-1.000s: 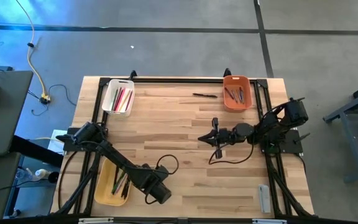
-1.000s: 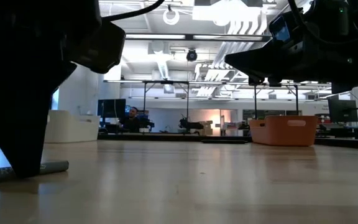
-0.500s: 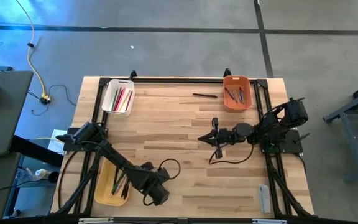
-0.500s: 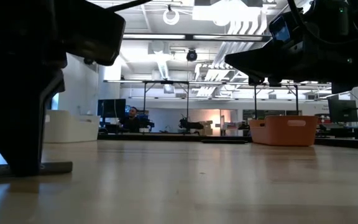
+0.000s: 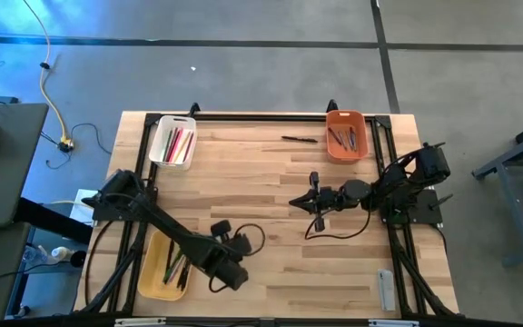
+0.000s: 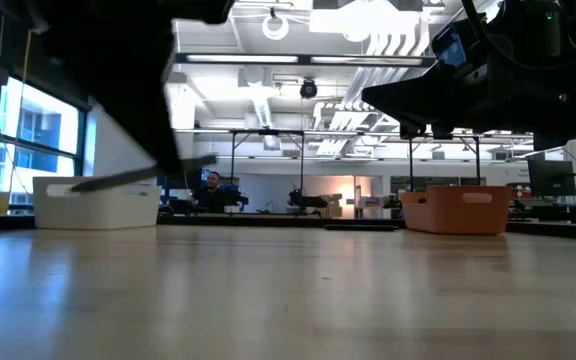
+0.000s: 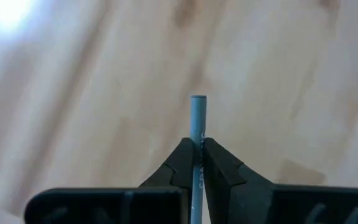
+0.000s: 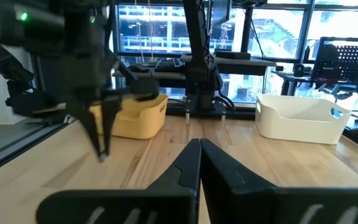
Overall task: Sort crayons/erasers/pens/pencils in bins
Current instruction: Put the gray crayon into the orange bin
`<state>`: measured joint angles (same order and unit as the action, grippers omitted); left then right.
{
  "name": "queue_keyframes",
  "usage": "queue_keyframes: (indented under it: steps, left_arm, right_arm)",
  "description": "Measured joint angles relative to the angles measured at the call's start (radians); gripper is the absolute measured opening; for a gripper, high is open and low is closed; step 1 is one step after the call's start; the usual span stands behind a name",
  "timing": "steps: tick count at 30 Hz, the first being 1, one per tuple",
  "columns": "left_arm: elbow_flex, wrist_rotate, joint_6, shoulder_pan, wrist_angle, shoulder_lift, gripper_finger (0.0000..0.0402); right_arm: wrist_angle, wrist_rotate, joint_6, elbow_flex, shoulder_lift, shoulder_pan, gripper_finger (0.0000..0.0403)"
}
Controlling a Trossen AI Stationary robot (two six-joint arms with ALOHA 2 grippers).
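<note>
My left gripper [image 5: 218, 280] hangs over the near left of the table, beside the yellow bin [image 5: 162, 265], and is shut on a grey crayon [image 7: 197, 118]. In the low view the crayon [image 6: 118, 179] is off the wood. My right gripper [image 5: 311, 202] waits shut and level at mid-table, holding nothing. The white bin [image 5: 172, 143] at the far left holds red and green sticks. The orange bin [image 5: 346, 133] at the far right holds dark ones. A black pen [image 5: 300, 139] lies flat on the table beside the orange bin. My left gripper pinches the grey crayon between its two fingertips [image 7: 182, 158], partway along the stick, with one end [image 7: 198, 99] standing out past them. The fingers slant down from above and lie across the crayon. It is lifted clear of the table, slightly tilted.
A grey flat bar [image 5: 386, 291] lies near the table's near right corner. Black frame rails run along the table's edges. Bare wood lies between the two arms. The yellow bin holds several sticks.
My left gripper has taken hold of the grey crayon that lay flat on the table and has risen with it, rolling its wrist. The crayon, level on the wood before, now hangs clear and a little tilted.
</note>
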<state>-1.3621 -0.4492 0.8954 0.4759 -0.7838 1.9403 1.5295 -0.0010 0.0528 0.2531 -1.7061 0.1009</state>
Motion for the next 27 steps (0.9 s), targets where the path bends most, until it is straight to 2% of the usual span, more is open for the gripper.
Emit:
queue_keyframes:
  steps: [6,11,15,19,24,27]
  left_arm:
    - [0.057,-0.098,-0.036,-0.012,0.012,-0.106,0.0003]
    - [0.249,-0.107,-0.084,-0.028,0.223,-0.244,0.0003]
    - [0.431,-0.09,-0.199,-0.064,0.526,-0.338,0.0003]
    - [0.608,-0.019,-0.345,-0.13,0.895,-0.386,0.0003]
    - [0.786,0.144,-0.522,-0.247,1.386,-0.39,0.0003]
    - [0.856,0.255,-0.585,-0.327,1.602,-0.391,0.0003]
  right_arm:
    - [-0.002,0.0,-0.004,0.0,0.0,0.0,0.0]
    - [-0.007,0.0,-0.004,0.0,0.001,0.0,0.0]
    - [-0.019,0.018,-0.005,0.0,0.001,0.0,0.0]
    - [-0.046,0.023,-0.019,0.001,0.001,-0.005,0.0]
    - [-0.051,0.051,-0.07,0.002,0.001,-0.016,0.0]
    - [-0.045,0.046,-0.135,0.03,0.001,-0.016,0.0]
